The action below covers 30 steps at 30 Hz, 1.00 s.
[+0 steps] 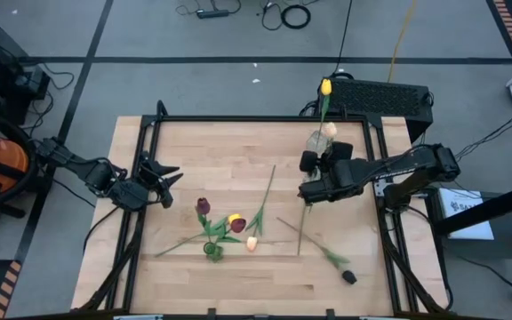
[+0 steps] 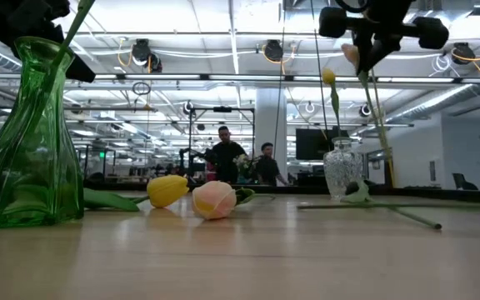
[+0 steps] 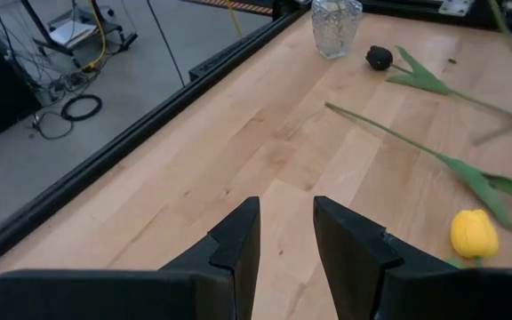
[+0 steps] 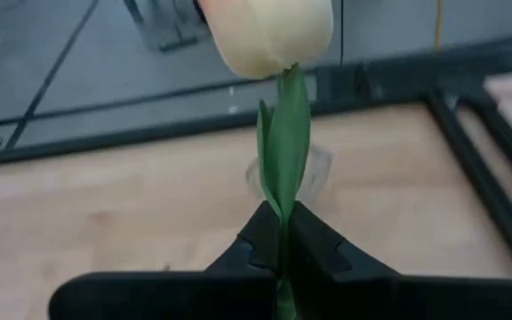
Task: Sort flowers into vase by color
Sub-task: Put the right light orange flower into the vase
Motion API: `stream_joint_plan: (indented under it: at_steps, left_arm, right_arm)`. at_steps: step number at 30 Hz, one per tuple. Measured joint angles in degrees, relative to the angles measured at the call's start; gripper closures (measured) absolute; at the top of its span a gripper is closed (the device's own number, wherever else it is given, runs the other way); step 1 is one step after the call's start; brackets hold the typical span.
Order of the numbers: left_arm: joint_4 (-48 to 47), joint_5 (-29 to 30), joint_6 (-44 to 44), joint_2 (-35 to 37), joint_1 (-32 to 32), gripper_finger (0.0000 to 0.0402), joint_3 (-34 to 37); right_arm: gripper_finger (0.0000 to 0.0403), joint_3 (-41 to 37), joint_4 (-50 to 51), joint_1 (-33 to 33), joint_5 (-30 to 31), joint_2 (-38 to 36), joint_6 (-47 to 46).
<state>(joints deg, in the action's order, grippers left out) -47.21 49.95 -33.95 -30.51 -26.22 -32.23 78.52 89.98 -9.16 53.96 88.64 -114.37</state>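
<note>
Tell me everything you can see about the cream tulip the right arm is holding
The cream tulip is an artificial flower with a closed, pale cream-peach head, a thin green stem and a long leaf folded along it. The right gripper is shut on its stem just below the leaf, holding it roughly upright above the table. In the high view it hangs right beside the clear glass vase at the table's far right side, which already holds a yellow tulip. Only the gripper's fingers touch it.
</note>
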Motion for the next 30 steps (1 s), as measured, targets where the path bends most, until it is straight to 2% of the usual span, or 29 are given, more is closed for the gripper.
stream_joint_plan:
  at_steps: [3, 10, 17, 21, 26, 30]
  left_arm:
    - [0.0, 0.0, 3.0, 0.0, 0.0, 0.0285, 0.0]
    - [0.2, 0.0, 3.1, 0.0, 0.0, 0.0285, 0.0]
    - [0.2, 1.2, 3.2, 0.0, 0.0, 0.0285, 0.0]
    - [0.2, 2.3, 3.2, 0.0, 0.0, 0.0285, 0.0]
    - [0.2, 2.9, 3.2, 0.0, 0.0, 0.0285, 0.0]
    - [0.2, 3.8, 3.2, 0.0, 0.0, 0.0285, 0.0]
  right_arm:
    - [0.0401, 0.1, 0.0, 0.5, 4.7, -0.4, 2.7]
    - [0.0401, 0.1, 0.0, 4.5, 16.2, -2.8, 10.5]
    - [0.0401, 0.1, -0.1, 13.0, 21.8, -10.5, 20.8]
    - [0.0401, -0.7, -2.1, 15.7, 25.8, -16.1, 24.6]
    - [0.0402, -5.4, -13.1, 16.8, 26.3, -22.0, 31.6]
    - [0.0402, -12.3, -34.6, 16.7, 18.3, -24.0, 48.8]
